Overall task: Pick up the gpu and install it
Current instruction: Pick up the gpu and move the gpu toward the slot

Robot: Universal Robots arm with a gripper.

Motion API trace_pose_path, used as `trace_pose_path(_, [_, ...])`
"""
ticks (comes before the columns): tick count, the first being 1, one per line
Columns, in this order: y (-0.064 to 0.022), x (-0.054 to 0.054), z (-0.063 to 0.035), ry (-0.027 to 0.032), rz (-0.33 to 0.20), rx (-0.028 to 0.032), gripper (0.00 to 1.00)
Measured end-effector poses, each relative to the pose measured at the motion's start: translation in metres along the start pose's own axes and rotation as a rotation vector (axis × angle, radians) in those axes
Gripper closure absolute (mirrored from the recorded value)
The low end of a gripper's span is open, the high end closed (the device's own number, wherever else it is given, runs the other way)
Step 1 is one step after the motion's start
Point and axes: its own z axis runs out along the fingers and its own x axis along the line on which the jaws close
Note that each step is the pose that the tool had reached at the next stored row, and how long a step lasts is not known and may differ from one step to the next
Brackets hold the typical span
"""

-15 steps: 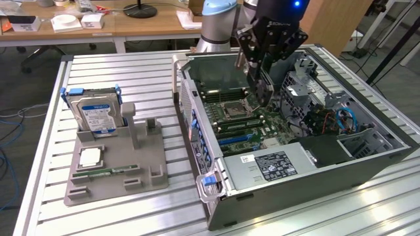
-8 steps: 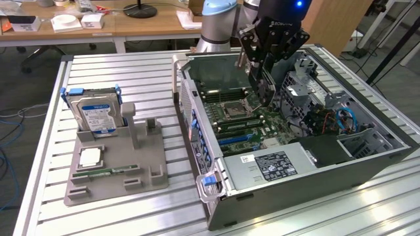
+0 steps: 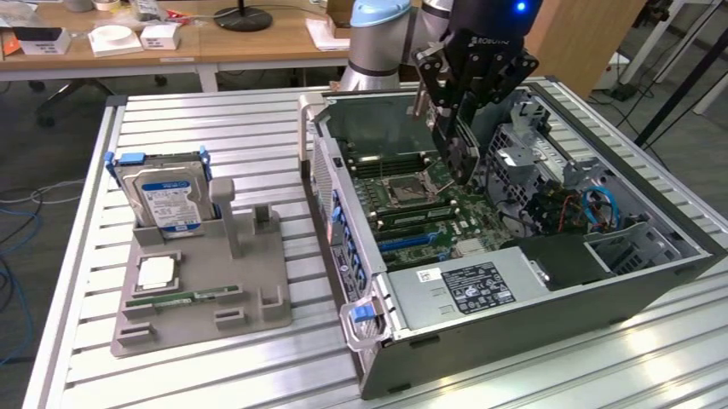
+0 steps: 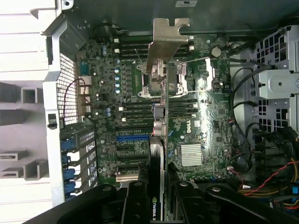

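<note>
The gpu (image 3: 459, 158) hangs on edge over the open computer case (image 3: 376, 358), above the motherboard (image 3: 415, 213). My gripper (image 3: 453, 106) is shut on its upper edge. In the wrist view the gpu (image 4: 159, 149) appears edge-on as a thin dark card running away from the fingers (image 4: 135, 203). Its silvery bracket (image 4: 167, 42) is at the far end, over the processor socket. My gripper (image 4: 159, 196) clamps the card from both sides. A blue expansion slot (image 4: 132, 138) lies on the board beside the card, below it and apart from it.
A grey parts holder (image 3: 199, 315) stands on the slatted table at the exterior view's left. It carries a hard drive (image 3: 169, 192), a processor chip (image 3: 156, 271) and a memory stick (image 3: 182, 298). Drive cages and cables (image 3: 580, 204) fill the case's far side.
</note>
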Motion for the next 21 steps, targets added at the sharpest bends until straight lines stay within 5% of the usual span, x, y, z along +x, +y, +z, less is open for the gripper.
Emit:
trace_pose_path(9, [0.0002,-0.002,0.0000,0.0000,0.000,0.0001,0.74])
trace_pose_path(21, [0.0013,-0.018,0.0005,0.0004,0.000,0.0000,0.74])
